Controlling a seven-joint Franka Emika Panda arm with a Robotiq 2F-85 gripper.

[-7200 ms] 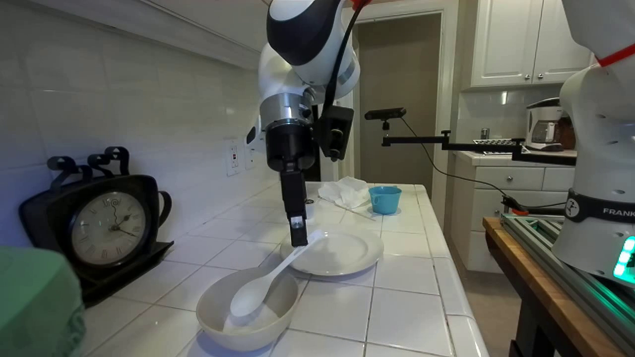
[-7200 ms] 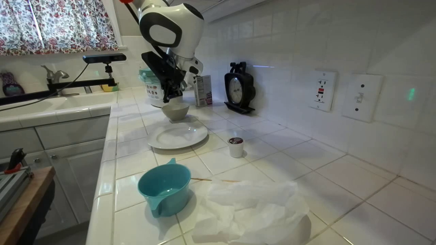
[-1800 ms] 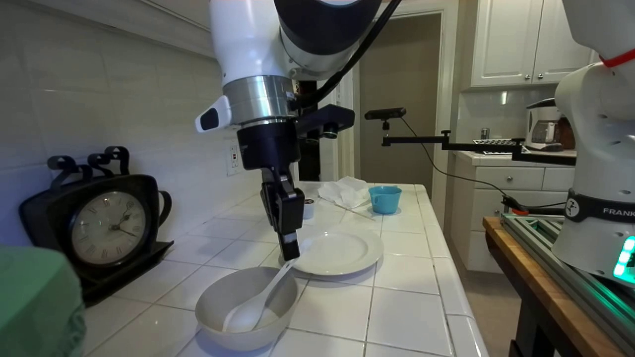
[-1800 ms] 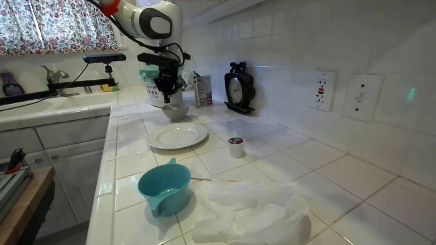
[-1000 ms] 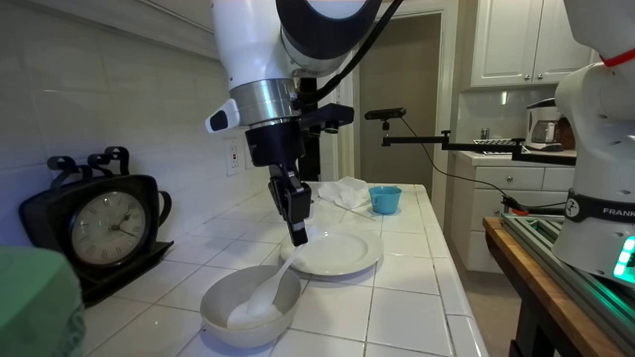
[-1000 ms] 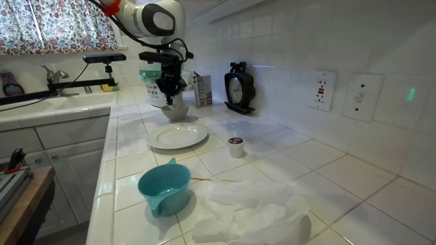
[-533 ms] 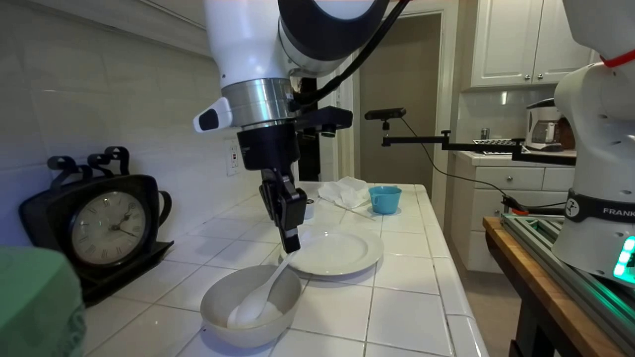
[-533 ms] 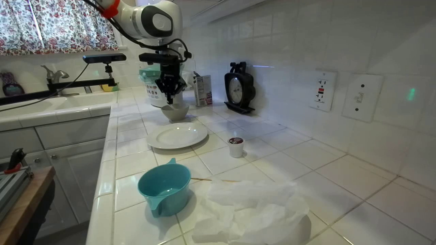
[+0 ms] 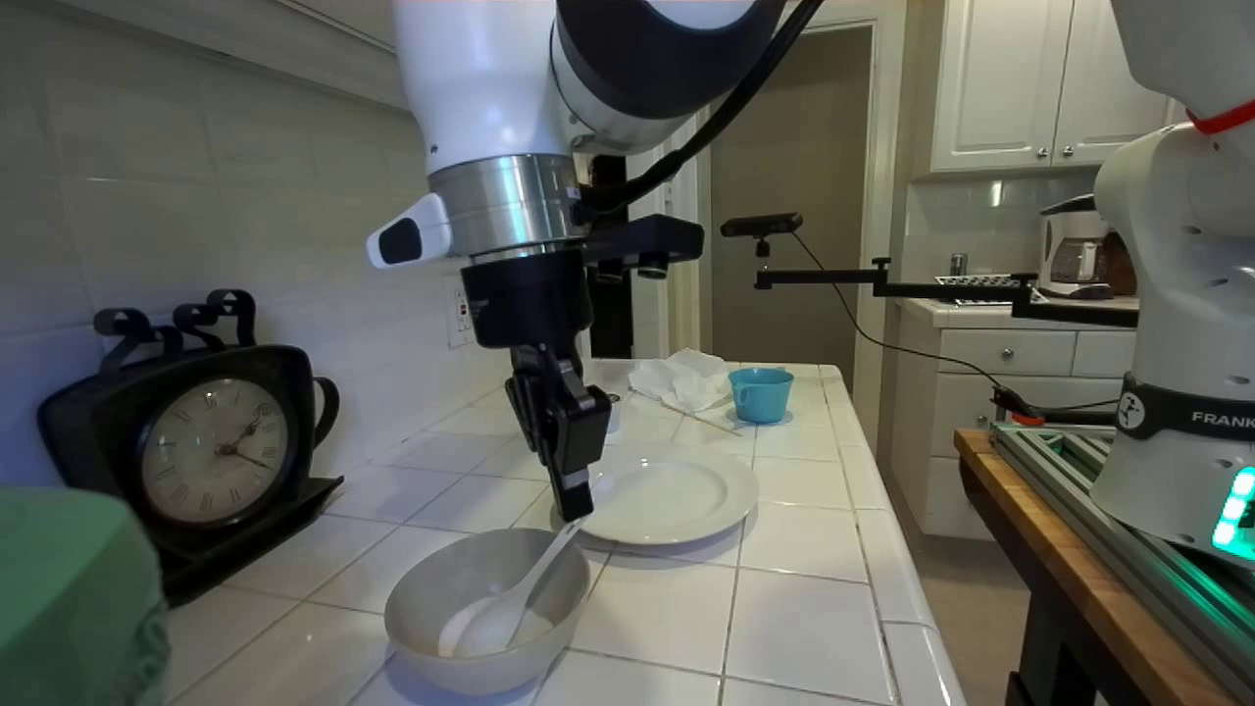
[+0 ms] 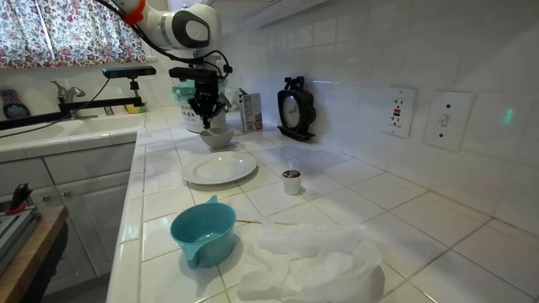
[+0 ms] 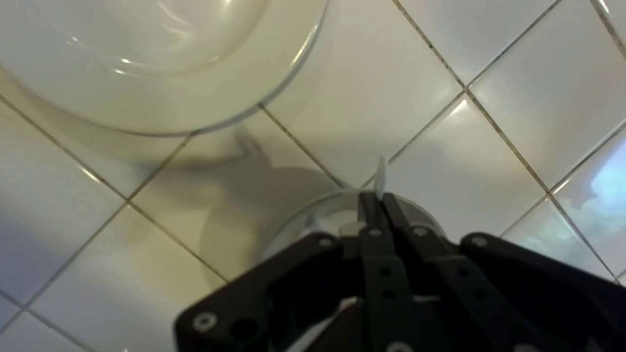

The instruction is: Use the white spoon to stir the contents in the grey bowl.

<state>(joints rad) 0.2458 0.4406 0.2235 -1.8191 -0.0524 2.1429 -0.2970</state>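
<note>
In an exterior view, the hand point(image 9: 576, 504) is clamped high on the white spoon point(image 9: 520, 596), which slants down near and left, its head at the contents point(image 9: 454, 630) in the grey bowl point(image 9: 424, 600). A plate point(image 9: 691, 498) lies farther on the tiled table point(image 9: 657, 618); left, by the wall point(image 9: 324, 245), stands a clock point(image 9: 214, 451).

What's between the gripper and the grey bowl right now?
The white spoon: its handle slants from the gripper down into the grey bowl, as an exterior view shows.
</note>
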